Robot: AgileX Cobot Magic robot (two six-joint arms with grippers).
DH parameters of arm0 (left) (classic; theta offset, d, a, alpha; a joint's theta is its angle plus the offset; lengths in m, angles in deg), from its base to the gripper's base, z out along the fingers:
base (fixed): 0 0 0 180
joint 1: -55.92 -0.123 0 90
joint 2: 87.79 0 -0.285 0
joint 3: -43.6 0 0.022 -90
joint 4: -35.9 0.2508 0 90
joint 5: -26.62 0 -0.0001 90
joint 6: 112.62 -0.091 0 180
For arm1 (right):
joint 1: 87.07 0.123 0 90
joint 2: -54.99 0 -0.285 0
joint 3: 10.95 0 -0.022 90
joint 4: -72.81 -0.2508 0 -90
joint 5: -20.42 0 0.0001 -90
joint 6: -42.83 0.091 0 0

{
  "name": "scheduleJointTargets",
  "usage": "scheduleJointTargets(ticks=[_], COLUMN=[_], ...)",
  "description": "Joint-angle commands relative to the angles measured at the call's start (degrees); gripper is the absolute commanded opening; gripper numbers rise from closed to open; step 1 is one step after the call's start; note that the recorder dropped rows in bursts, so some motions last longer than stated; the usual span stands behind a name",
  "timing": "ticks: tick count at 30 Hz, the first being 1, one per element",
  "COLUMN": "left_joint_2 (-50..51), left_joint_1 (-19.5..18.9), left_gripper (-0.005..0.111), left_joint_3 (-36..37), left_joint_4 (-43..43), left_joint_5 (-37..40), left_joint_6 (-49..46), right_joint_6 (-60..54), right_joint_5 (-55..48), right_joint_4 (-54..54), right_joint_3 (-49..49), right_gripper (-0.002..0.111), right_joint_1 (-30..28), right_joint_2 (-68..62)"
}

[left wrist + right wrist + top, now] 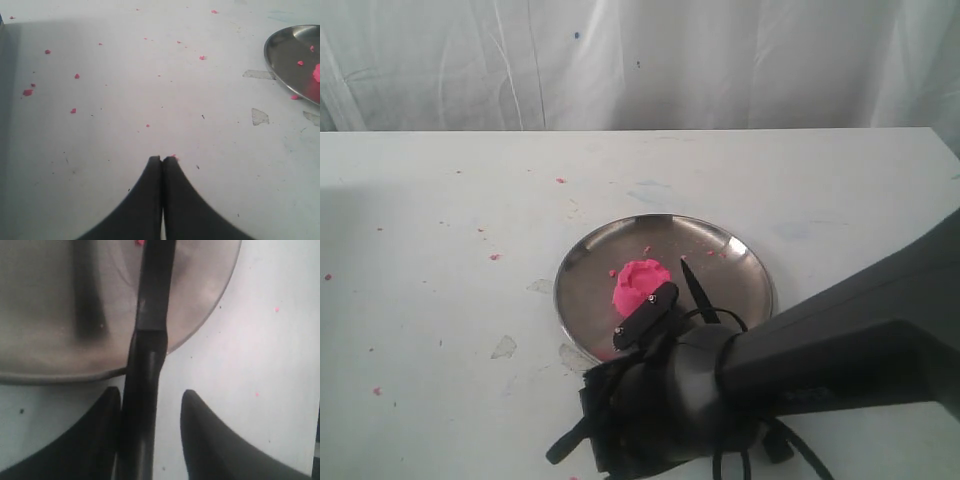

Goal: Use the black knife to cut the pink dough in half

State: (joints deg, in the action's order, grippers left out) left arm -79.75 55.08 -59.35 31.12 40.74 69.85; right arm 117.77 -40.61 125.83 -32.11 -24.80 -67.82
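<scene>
Pink dough (640, 285) is the far end of the risk. Nearest, low in the right wrist view, the right gripper (152, 392) stands open around the black knife (150, 340), its handle against one finger and clear of the other. Closing unevenly could twist the blade. Beyond, the dough sits mid steel plate (585, 270), just left of the knife tip, so a skewed cut might miss centre.

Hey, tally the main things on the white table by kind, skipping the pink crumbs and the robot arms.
Round steel plate: 1
Bright pink dough lump: 1
Slim black knife: 1
Total: 3
</scene>
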Motion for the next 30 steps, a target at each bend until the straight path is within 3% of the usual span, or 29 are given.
scheduleJointTargets(ticks=[1, 5, 11, 13, 16, 17, 19, 21, 30], left_joint_2=[-0.25, -0.25, -0.25, -0.25, -0.25, -0.25, -0.25, -0.25, -0.25], left_joint_1=[0.14, 0.14, 0.14, 0.14, 0.14, 0.14, 0.14, 0.14, 0.14], left_gripper=[0.0, 0.0, 0.0, 0.0, 0.0, 0.0, 0.0, 0.0, 0.0], left_joint_3=[0.17, 0.17, 0.17, 0.17, 0.17, 0.17, 0.17, 0.17, 0.17], left_joint_4=[-0.27, -0.27, -0.27, -0.27, -0.27, -0.27, -0.27, -0.27, -0.27], left_joint_5=[0.05, 0.05, 0.05, 0.05, 0.05, 0.05, 0.05, 0.05, 0.05], left_joint_6=[0.08, 0.08, 0.08, 0.08, 0.08, 0.08, 0.08, 0.08, 0.08], right_joint_6=[4.31, 4.96, 2.5, -4.7, -26.13, -38.72, -69.95, -89.02, -92.29], right_joint_5=[-4.35, -5.97, -5.41, 0.03, 12.19, 15.84, 12.93, 3.16, 20.29], right_joint_4=[1.77, 4.96, 8.45, 6.62, -5.69, -14.97, -38.58, -53.02, -57.66], right_joint_3=[-0.01, -0.01, -0.11, -0.11, 0.11, 0.57, 1.75, 1.6, -1.17], right_gripper=[0.018, 0.0, 0.0, 0.0, 0.0, 0.0, 0.0, 0.0, 0.0], right_joint_1=[-0.79, -0.79, -1.45, -5.01, -18.04, -24.35, -35.23, -41.23, -42.28], right_joint_2=[-1.08, -0.16, 6.78, 12.56, 25.16, 28.6, 32.14, 32.16, 32.06])
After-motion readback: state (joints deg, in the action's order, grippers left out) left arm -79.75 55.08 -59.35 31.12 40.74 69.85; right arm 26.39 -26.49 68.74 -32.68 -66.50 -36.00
